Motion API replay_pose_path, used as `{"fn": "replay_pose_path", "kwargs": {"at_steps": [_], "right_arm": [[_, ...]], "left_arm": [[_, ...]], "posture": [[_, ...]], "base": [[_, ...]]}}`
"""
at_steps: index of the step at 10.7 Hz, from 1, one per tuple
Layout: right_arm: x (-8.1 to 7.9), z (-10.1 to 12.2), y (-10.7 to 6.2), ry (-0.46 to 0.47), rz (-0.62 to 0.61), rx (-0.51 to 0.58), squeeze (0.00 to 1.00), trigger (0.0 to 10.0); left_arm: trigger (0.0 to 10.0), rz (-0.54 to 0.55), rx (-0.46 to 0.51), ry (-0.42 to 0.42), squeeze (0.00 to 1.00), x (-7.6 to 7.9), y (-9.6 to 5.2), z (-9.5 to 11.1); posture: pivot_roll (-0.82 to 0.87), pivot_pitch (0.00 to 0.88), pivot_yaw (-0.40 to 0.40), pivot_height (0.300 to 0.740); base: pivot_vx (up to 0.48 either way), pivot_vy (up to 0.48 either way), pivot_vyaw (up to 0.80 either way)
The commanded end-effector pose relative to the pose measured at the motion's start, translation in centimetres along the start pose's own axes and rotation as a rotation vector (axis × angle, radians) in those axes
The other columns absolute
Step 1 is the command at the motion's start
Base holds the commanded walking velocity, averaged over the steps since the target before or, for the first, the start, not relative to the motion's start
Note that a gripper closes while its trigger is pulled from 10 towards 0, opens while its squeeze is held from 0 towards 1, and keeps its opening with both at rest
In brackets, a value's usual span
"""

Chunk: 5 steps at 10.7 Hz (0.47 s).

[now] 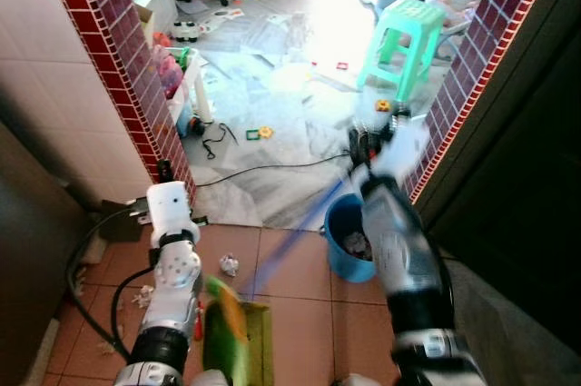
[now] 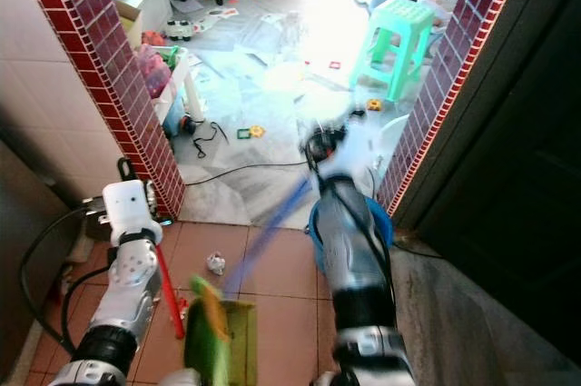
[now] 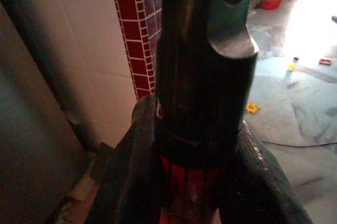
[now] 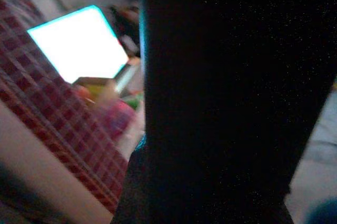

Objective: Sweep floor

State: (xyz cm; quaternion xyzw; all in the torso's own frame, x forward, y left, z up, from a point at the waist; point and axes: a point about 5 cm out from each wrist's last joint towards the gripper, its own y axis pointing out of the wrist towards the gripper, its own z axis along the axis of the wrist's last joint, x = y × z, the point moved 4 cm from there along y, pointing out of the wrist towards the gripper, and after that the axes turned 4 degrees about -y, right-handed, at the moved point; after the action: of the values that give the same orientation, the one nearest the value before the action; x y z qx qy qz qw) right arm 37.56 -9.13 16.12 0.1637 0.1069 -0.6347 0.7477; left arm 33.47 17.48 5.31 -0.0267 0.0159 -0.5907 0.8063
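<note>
Now | right hand point(image 1: 377, 136) closed on blue broom handle point(image 1: 290, 245) | left hand point(image 3: 200, 182) clamps red dustpan handle point(image 2: 168, 291)

Stool point(image 1: 407, 36): green, standing on the pale floor beyond the doorway.
Cable point(image 1: 272, 168): black, lying well nearer than the stool.
Brick pillar point(image 1: 123, 59): red, far left of the stool.

terracotta tile floor point(image 1: 300, 291) | crumpled paper point(image 1: 229, 264) at 9 o'clock of blue bucket point(image 1: 343, 239) | green stool point(image 1: 406, 41) at 12, on marble
</note>
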Motion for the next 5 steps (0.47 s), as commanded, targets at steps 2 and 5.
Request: {"fn": "replay_pose_path", "kwargs": {"at_steps": [2,5], "right_arm": [[-1.8,3.0,0.4,-0.106,0.127,0.098,0.0,10.0],[-1.0,3.9,0.2,-0.256,0.151,0.134,0.0,10.0]], "left_arm": [[10.0,-0.015,0.007,-0.019,0.0,0.6,0.2,0.3],[10.0,-0.061,0.006,-0.039,0.0,1.0,0.3,0.5]], "posture": [[-0.07,0.0,0.037,0.74],[-0.08,0.0,0.038,0.74]], "base": [[0.0,0.0,0.0],[0.0,0.0,0.0]]}}
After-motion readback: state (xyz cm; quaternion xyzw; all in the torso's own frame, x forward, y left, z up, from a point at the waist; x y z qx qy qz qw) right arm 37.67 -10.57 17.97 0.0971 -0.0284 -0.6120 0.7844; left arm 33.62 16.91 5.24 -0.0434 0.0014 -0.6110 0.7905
